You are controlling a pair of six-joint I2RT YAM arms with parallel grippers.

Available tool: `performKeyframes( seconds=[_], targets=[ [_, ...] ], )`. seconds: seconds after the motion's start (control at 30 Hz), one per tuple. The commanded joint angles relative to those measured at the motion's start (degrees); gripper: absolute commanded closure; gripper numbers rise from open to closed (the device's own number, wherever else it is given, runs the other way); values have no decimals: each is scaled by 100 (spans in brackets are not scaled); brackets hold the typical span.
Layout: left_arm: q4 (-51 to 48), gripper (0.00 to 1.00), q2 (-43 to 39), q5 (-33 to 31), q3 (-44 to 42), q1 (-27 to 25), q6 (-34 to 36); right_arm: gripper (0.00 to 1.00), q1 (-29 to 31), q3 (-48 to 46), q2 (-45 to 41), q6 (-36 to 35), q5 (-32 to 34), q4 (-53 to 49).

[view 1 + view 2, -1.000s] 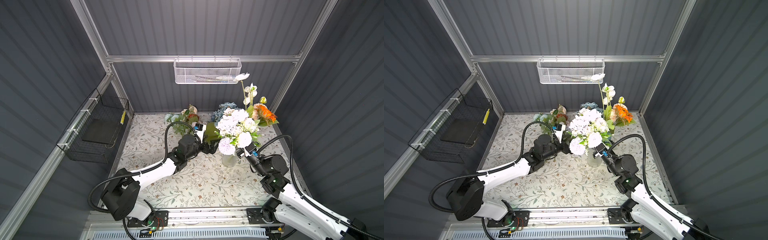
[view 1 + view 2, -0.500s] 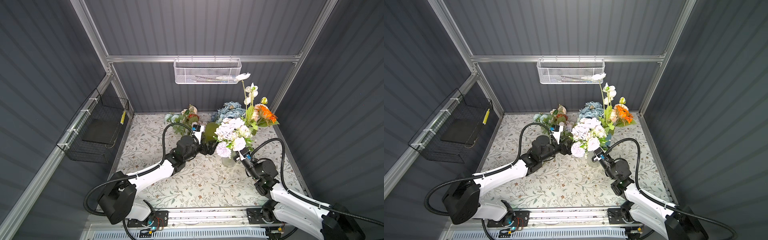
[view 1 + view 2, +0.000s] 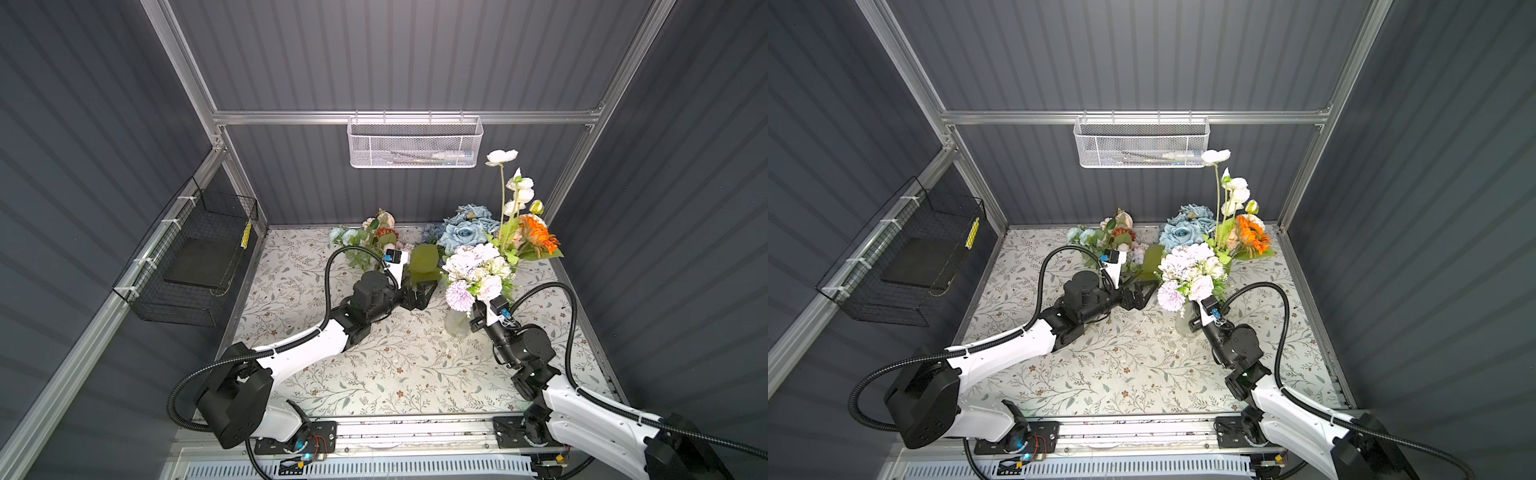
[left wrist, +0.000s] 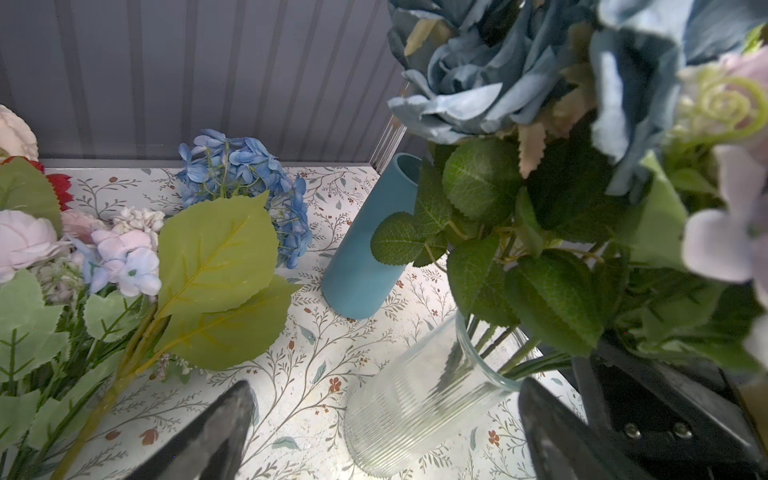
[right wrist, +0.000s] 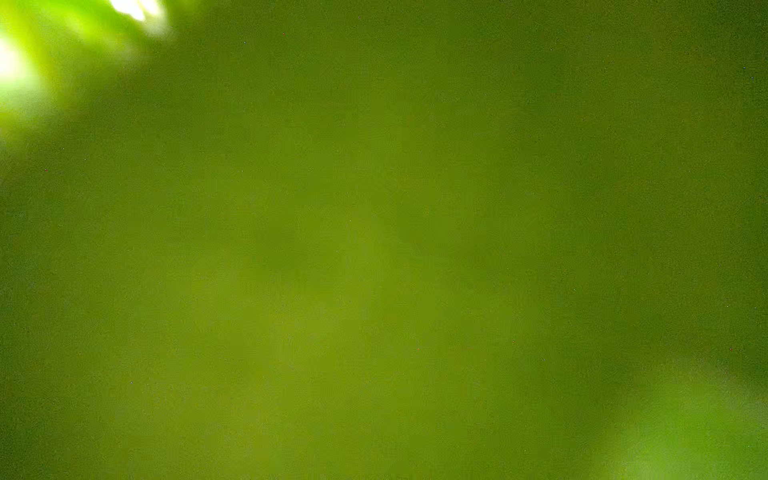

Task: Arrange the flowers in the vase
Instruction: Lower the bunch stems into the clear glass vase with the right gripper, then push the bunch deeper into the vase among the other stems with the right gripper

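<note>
Lilac-white bouquet (image 3: 478, 270): stems in ribbed glass vase (image 3: 456, 326), 3 o'clock of mat (image 3: 374, 374) centre | left gripper (image 3: 427, 294): jaws spread wide, empty, at vase's 10 o'clock | right gripper (image 3: 473, 324): at stems, jaws hidden by blossoms, cannot tell.

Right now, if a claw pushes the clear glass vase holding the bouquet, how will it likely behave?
The glass vase looks top-heavy: the bouquet spreads far wider than its base, so a high push may tip it. Being hard ribbed glass, it would probably slide on the mat under a low push, and could break if it falls.
</note>
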Motion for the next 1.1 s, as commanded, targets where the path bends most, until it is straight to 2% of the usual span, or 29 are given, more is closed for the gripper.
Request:
performKeyframes(
  seconds=[0.0, 0.3, 0.47, 0.83, 1.0, 1.07],
  targets=[
    [-51, 1, -104, -41, 12, 52, 10, 83, -16, -52, -178, 308, 219, -498],
    [-86, 1, -211, -68, 4, 52, 49, 53, -15, 153, -1121, 471, 115, -1713],
    [-35, 1, -193, -12, -20, 52, -17, 46, -11, 337, -1382, 550, -64, -1991],
    [59, 1, -236, 440, 287, 52, -281, 47, 23, 716, -1041, 577, -342, -1716],
    [176, 1, -158, 631, 540, 52, -314, 66, 20, 721, -787, 618, -273, -1454],
    [188, 1, -132, 687, 610, 52, -333, 79, 19, 659, -791, 714, -248, -1358]
  ],
)
